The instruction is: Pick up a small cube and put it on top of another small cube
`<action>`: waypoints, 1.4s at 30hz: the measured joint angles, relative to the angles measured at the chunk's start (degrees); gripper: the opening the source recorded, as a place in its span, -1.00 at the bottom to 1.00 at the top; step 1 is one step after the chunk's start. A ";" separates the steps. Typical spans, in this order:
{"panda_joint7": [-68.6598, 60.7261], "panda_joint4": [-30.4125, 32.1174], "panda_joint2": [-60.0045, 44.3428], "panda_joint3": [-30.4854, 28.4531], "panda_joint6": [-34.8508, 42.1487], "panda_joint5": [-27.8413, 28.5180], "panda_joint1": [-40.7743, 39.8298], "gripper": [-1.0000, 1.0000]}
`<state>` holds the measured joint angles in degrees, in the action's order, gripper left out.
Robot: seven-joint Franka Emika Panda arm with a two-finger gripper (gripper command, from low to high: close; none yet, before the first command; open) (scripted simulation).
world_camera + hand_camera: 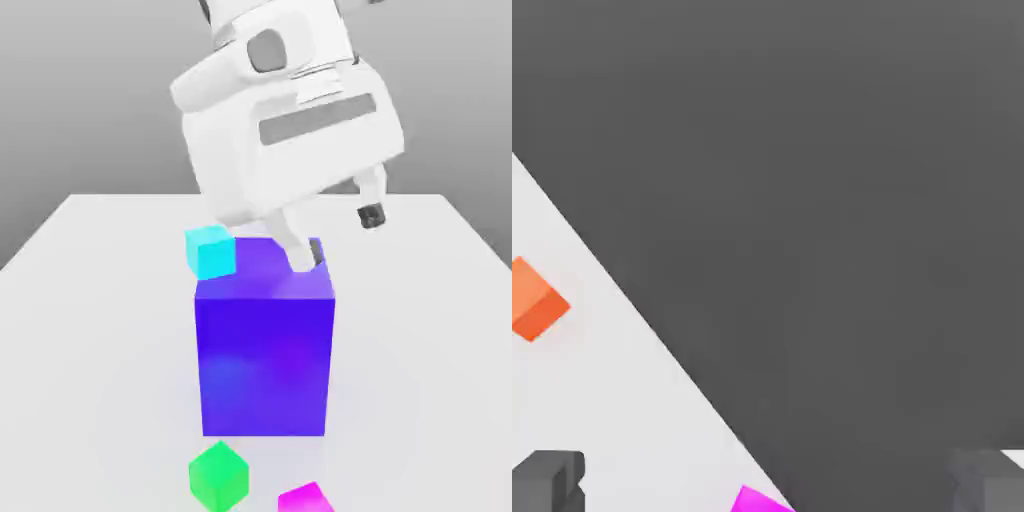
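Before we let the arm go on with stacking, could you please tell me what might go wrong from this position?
1. The open gripper hangs close beside the big blue block; a downward reach could strike its top edge.
2. The cyan cube appears to sit on top of the block, so a finger may knock it off.
3. The green cube and magenta cube lie in front of the block, so reaching over it risks a collision.

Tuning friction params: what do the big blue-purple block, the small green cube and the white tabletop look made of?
Big blue-purple block: smooth, slightly glossy, plastic-like; soft highlights on its front face. Small green cube: flat matte colour, untextured, could be plastic or painted. White tabletop: plain, matte, no grain or seams. All are simulator renders, so real material stays open.
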<state>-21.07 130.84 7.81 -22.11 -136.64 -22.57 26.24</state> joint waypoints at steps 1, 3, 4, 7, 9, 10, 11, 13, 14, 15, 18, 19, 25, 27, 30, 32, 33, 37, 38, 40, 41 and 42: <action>-2.49 -0.04 -1.42 -0.21 -0.18 -0.85 0.40 0.00; -7.42 -0.10 -4.23 -0.25 -0.56 -2.40 0.98 0.00; -9.81 -0.12 -5.60 -0.21 -0.79 -3.07 1.16 0.00; -16.68 -0.15 -9.55 -0.28 -1.61 -4.66 1.77 0.00; -21.04 -0.14 -12.04 0.07 -2.30 -5.37 1.74 0.00; -23.13 -0.12 -13.24 0.25 -2.69 -5.60 1.71 0.00; -25.17 -0.09 -14.39 0.49 -3.11 -5.74 1.60 0.00; -29.06 -0.01 -16.61 0.87 -4.04 -5.77 1.50 0.00; -30.93 0.05 -17.66 1.15 -4.56 -5.67 1.36 0.00; -32.75 0.11 -18.67 1.39 -5.10 -5.48 1.27 0.00; -37.83 0.36 -21.47 2.11 -6.91 -4.34 0.96 0.00; -39.37 0.46 -22.33 2.28 -7.58 -3.76 0.90 0.00; -47.56 1.18 -26.65 2.61 -11.83 1.42 0.91 0.00; -49.82 1.45 -27.78 2.33 -13.30 3.84 1.16 0.00; -52.80 1.25 -30.67 2.72 -16.22 5.48 0.96 0.00; -54.58 0.38 -34.34 4.77 -19.07 3.80 -0.64 0.00; -55.45 -0.11 -36.35 6.01 -20.56 2.76 -1.65 0.00; -56.09 -0.45 -37.75 6.86 -21.55 1.95 -2.33 -1.00; -56.10 -0.45 -37.75 6.85 -21.51 1.95 -2.33 -1.00; -56.42 -0.63 -38.45 7.28 -22.00 1.54 -2.67 -1.00; -56.12 -0.45 -37.74 6.82 -21.50 1.96 -2.29 -1.00; -55.49 -0.10 -36.34 5.98 -20.49 2.83 -1.62 -1.00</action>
<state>-76.56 130.75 -28.52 -16.13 -157.12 -19.74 24.62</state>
